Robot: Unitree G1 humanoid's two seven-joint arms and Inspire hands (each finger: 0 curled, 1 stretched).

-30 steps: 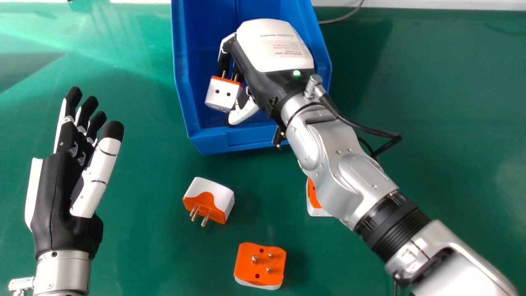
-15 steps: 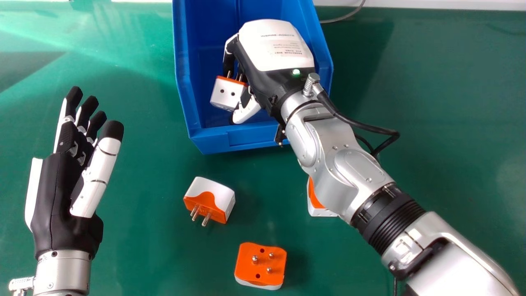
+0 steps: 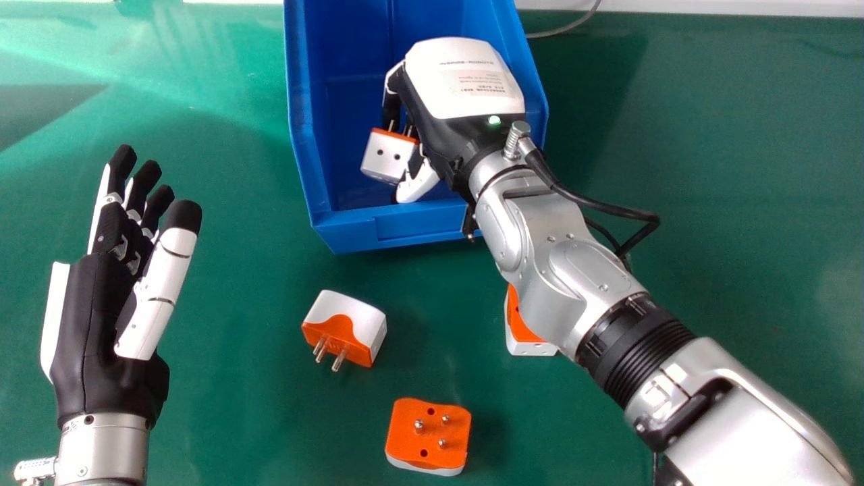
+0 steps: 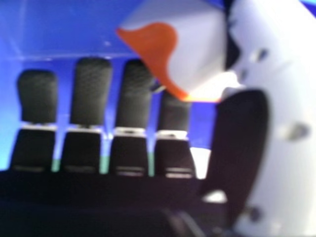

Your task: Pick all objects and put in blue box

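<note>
My right hand (image 3: pixel 464 81) is over the blue box (image 3: pixel 422 228), its fingers and thumb pinching a white and orange plug adapter (image 3: pixel 388 156) above the box floor. In the right hand view, that adapter (image 4: pixel 200 47) rests against the thumb of my right hand (image 4: pixel 284 163), beside the fingertips. Three more adapters lie on the green table: one with pins facing forward (image 3: pixel 345 329), one with pins up (image 3: pixel 428 435), and one partly hidden under my right forearm (image 3: pixel 530 347). At the left, my left hand (image 3: pixel 101 324) stays open and holds nothing.
The green table (image 3: pixel 729 202) surrounds the box. My right forearm (image 3: pixel 567 270) crosses the box's near right corner, with a black cable looping beside it. A grey cable (image 3: pixel 563 30) lies behind the box at the table's far edge.
My right hand has shifted slightly to the right inside the box, carrying the pinched adapter along. The left hand and the adapters on the table look almost unchanged.
</note>
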